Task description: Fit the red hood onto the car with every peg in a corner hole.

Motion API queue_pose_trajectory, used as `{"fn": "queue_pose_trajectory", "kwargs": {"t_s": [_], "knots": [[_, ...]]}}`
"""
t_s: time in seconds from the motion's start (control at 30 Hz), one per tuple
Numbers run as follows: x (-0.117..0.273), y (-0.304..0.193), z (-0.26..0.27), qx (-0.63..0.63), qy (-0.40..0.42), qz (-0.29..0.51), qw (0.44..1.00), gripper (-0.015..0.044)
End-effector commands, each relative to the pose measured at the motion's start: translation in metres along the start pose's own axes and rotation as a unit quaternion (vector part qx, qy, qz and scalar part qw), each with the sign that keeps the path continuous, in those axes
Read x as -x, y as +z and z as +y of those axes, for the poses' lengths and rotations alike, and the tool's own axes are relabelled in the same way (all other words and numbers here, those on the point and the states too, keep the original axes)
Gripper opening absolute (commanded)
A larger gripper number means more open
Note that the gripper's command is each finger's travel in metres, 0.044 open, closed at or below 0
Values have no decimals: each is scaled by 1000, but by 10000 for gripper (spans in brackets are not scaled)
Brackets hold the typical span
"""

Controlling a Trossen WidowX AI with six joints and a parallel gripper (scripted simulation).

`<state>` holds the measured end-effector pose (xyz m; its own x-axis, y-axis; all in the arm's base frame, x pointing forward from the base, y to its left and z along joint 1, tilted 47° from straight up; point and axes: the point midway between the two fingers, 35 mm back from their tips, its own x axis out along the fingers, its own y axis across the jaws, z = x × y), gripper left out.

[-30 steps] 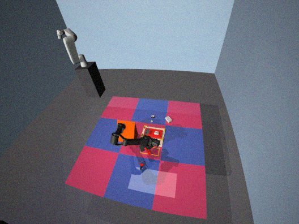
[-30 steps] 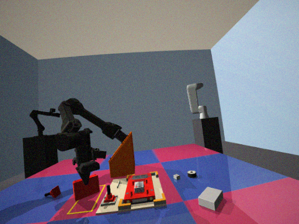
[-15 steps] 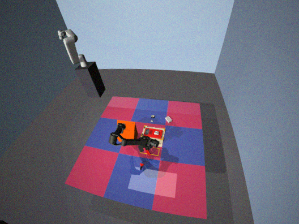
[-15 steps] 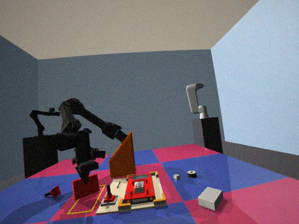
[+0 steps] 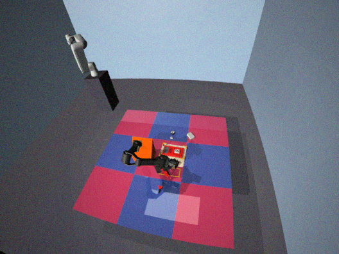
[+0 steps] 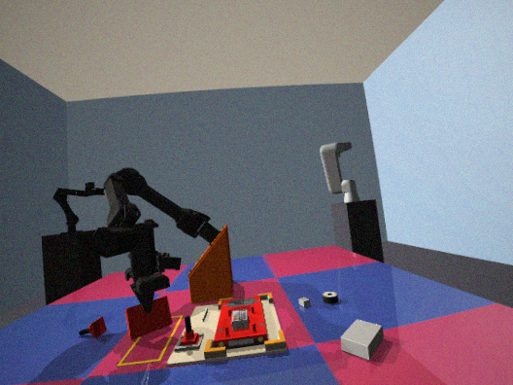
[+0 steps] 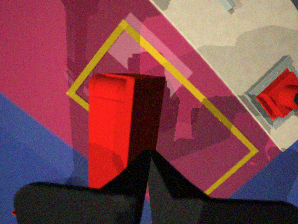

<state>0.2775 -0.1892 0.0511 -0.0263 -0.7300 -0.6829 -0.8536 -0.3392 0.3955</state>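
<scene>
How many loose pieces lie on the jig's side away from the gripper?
3: a grey block nearest the exterior camera, a small grey cube farther back, a black ring beside that cube. The orange panel may hide more.
</scene>
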Motion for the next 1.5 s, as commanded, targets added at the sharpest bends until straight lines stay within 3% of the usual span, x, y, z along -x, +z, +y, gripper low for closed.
{"fn": "queue_pose_trajectory", "kwargs": {"t_s": [0.0,0.5,0.87,1.47], "knots": [[-1,3,3,4,0,-2,1000,0],[1,3,12,4,0,-2,1000,0],[80,0,9,4,0,-3,1000,0],[75,1,6,6,-6,-2,1000,0]]}}
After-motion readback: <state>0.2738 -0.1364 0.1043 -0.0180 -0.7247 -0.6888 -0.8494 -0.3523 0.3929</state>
